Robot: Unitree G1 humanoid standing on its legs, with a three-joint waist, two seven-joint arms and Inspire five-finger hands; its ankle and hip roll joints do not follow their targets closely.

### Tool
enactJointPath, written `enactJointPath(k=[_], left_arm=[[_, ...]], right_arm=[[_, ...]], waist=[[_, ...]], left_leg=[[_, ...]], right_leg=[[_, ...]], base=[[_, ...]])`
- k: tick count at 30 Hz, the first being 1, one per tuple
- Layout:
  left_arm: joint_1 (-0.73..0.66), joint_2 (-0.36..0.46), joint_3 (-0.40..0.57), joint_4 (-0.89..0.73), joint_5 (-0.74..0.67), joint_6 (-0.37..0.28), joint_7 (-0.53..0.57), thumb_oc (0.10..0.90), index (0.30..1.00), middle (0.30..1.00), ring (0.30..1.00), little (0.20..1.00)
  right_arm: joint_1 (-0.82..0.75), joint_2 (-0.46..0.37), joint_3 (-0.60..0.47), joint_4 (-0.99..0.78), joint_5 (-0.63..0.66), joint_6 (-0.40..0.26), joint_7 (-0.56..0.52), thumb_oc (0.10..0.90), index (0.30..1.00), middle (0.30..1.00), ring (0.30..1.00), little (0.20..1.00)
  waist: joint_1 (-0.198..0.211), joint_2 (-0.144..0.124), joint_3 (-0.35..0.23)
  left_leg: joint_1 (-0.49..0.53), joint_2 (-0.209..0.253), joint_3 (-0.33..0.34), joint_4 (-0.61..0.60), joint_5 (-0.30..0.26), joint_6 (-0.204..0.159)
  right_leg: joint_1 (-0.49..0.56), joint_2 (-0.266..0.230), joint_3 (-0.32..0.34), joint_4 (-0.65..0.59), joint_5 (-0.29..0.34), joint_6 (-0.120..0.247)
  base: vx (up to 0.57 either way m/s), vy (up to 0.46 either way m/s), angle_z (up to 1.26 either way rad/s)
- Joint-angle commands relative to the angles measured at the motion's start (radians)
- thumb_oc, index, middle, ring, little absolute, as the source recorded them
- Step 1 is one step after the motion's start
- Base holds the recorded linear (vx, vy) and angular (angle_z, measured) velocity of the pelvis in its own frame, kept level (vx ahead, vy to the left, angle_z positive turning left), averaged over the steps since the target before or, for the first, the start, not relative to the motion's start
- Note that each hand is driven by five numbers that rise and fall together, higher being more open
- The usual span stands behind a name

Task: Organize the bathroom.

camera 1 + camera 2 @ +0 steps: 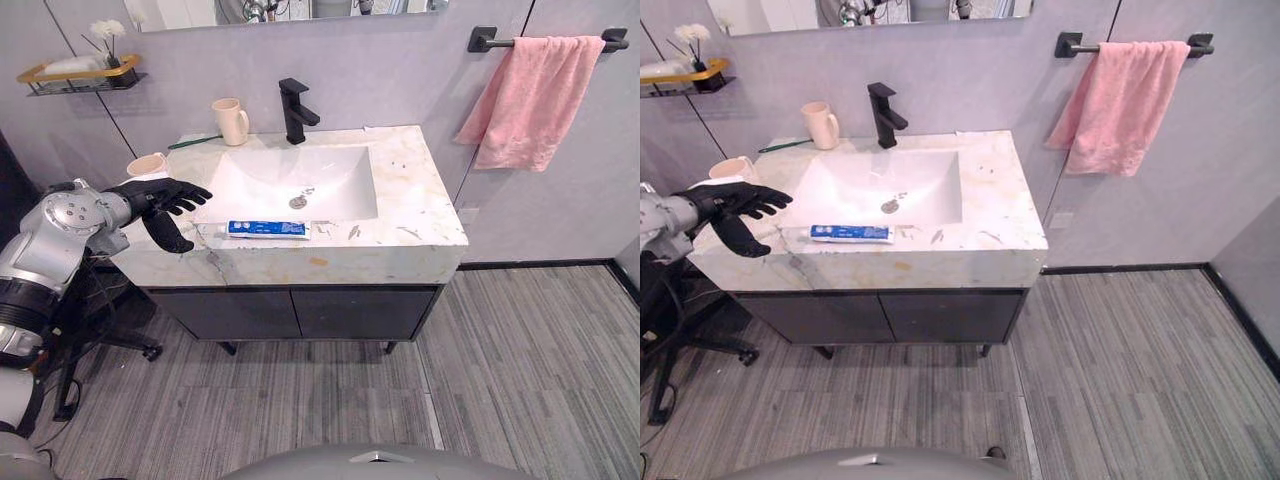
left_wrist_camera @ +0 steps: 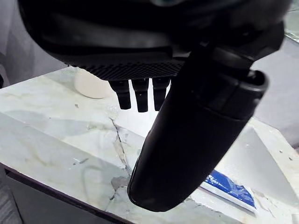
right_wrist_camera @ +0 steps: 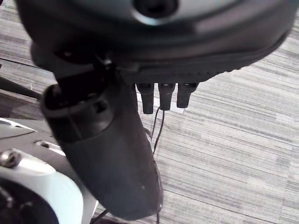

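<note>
Marble worktop (image 1: 420, 215) around the sink: from the head, a toothpaste tube (image 1: 267, 229) lies along its front edge, two cups and a green toothbrush (image 1: 193, 143) sit at the back left corner, nothing yet tidied, I judge. Left wrist view: left hand (image 2: 196, 135), fingers spread, empty, near the tube. Right wrist view: right hand (image 3: 110, 154) relaxed over floor.

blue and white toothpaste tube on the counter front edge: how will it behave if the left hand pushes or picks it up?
The blue and white toothpaste tube lies flat, so it will probably slide rather than roll. It looks soft-walled and may dent or flex under a pinch. On the polished marble counter, near the front edge, a push from the open left hand could skid it off.
</note>
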Motion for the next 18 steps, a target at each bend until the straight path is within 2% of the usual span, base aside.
enactJointPath(k=[1,13,18], left_arm=[[-0.205,0.061,0.052,0.052,-0.023,-0.092,0.055,0.800,0.900,0.900,0.900,0.900],[-0.256,0.032,0.007,0.072,0.001,-0.166,0.098,0.800,0.900,0.900,0.900,0.900],[-0.277,0.021,-0.011,0.081,0.016,-0.164,0.102,0.800,0.900,0.900,0.900,0.900]], right_arm=[[-0.025,-0.055,0.006,0.016,-0.056,0.005,0.001,0.800,0.900,0.900,0.900,0.900],[-0.010,-0.078,-0.007,0.011,-0.061,-0.008,0.006,0.800,0.900,0.900,0.900,0.900],[-0.004,-0.082,-0.007,0.011,-0.060,-0.014,0.011,0.800,0.900,0.900,0.900,0.900]], waist=[[-0.009,0.022,0.039],[-0.031,0.017,0.053],[-0.036,0.014,0.056]], left_leg=[[0.006,0.009,0.018,0.004,-0.048,0.029],[-0.001,0.017,0.033,0.004,-0.041,0.026],[-0.005,0.019,0.035,0.004,-0.038,0.025]], right_leg=[[0.043,-0.042,0.021,0.014,-0.103,0.082],[0.028,-0.036,0.030,0.019,-0.101,0.080],[0.024,-0.033,0.034,0.018,-0.099,0.081]], base=[[0.03,-0.012,-0.07],[0.01,0.000,-0.03],[0.00,0.000,0.00]])
